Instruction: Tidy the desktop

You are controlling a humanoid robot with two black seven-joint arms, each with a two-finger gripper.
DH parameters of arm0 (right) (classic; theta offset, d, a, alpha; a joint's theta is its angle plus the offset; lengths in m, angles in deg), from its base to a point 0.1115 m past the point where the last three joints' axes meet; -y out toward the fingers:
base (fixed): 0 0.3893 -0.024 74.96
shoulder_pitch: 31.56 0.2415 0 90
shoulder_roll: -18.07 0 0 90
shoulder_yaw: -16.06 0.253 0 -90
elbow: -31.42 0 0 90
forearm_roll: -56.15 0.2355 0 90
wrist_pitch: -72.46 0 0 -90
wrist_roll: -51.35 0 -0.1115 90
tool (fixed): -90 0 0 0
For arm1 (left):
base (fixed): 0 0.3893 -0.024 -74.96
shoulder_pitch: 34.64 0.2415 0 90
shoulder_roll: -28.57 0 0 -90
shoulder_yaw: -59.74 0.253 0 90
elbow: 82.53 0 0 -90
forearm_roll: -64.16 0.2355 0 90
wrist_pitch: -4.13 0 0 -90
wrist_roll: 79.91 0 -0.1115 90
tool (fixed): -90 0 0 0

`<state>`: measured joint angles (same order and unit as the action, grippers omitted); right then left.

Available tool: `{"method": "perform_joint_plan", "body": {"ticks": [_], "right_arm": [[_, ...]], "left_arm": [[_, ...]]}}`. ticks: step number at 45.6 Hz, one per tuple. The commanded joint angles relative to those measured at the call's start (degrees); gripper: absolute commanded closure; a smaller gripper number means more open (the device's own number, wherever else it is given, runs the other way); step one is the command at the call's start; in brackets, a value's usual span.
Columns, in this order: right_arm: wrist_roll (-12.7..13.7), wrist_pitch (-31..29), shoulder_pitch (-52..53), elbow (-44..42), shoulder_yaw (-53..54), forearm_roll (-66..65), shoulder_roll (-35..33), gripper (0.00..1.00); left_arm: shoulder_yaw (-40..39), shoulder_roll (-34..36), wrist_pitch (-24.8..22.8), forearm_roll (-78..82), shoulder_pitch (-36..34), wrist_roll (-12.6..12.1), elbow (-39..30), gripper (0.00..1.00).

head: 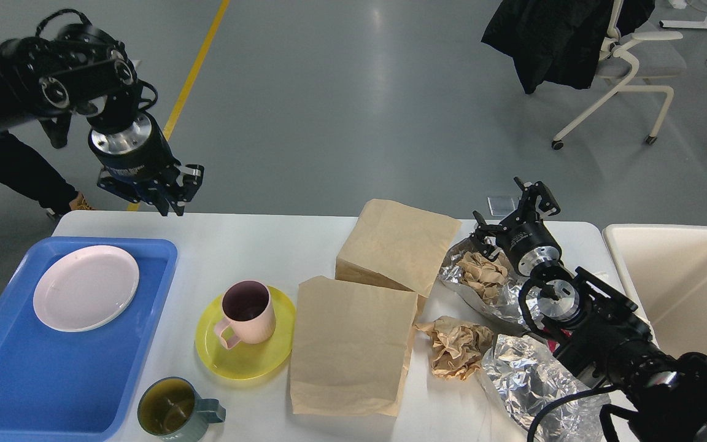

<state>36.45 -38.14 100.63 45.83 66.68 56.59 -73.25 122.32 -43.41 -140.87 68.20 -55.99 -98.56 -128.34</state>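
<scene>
Much of our right arm covers the foil near the lower right edge, and the frame cuts off the tray's left corner, the green mug's base and the bin's right side. Our left end effector (172, 184) hangs above the far left edge of the worktop (255, 245), grasping nothing; its dark fingers are seen nearly end-on, so we cannot tell whether they are parted or closed. Our right end effector (516, 212) hovers over the far right part of the worktop with its fingers spread and empty.

Below and left of the left end effector lies a smooth blue plastic tray (16, 368), holding one pale pink round plate (86, 287). Below and right of that end effector sits a glossy yellow plate (267, 359) carrying a pink mug (247, 313), its inside dark. Nearer us, a green mug (172, 410) stands empty.

Two flat brown paper bags overlap between the end effectors: the far bag (399, 242) and the near bag (350, 350). Just beneath the right end effector, crinkled silver foil (482, 298) cradles a wad of crumpled brown paper (481, 273). Another crumpled wad (456, 347) lies on the worktop below it, beside a second foil sheet (528, 374). Right of the right end effector stands a cream bin (672, 282), rectangular, with its visible interior bare.
</scene>
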Motion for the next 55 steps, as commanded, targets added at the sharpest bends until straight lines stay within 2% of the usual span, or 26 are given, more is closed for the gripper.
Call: {"method": "perform_joint_plan", "body": {"ticks": [1, 7, 10, 12, 36, 46, 55], "right_arm": [[0.0, -0.1, 0.0, 0.0, 0.0, 0.0, 0.0, 0.00], [0.0, -0.1, 0.0, 0.0, 0.0, 0.0, 0.0, 0.00], [0.0, -0.1, 0.0, 0.0, 0.0, 0.0, 0.0, 0.00], [0.0, 0.0, 0.0, 0.0, 0.0, 0.0, 0.0, 0.00], [0.0, -0.1, 0.0, 0.0, 0.0, 0.0, 0.0, 0.00], [0.0, -0.1, 0.0, 0.0, 0.0, 0.0, 0.0, 0.00], [0.0, -0.1, 0.0, 0.0, 0.0, 0.0, 0.0, 0.00]], "left_arm": [[7.2, 1.1, 0.0, 0.0, -8.2, 5.2, -6.5, 0.11], [14.0, 1.5, 0.0, 0.0, -15.8, 14.4, -14.6, 0.11], [15.6, 1.1, 0.0, 0.1, -17.7, 16.8, -15.0, 0.11], [16.0, 1.2, 0.0, 0.0, -18.1, 17.4, -14.9, 0.11], [14.6, 0.9, 0.0, 0.1, -16.6, 17.2, -14.2, 0.08], [9.4, -1.2, 0.0, 0.4, -3.8, 16.5, -12.6, 0.08], [5.5, -2.1, 0.7, 0.4, 7.7, 12.9, -6.8, 0.08]]}}
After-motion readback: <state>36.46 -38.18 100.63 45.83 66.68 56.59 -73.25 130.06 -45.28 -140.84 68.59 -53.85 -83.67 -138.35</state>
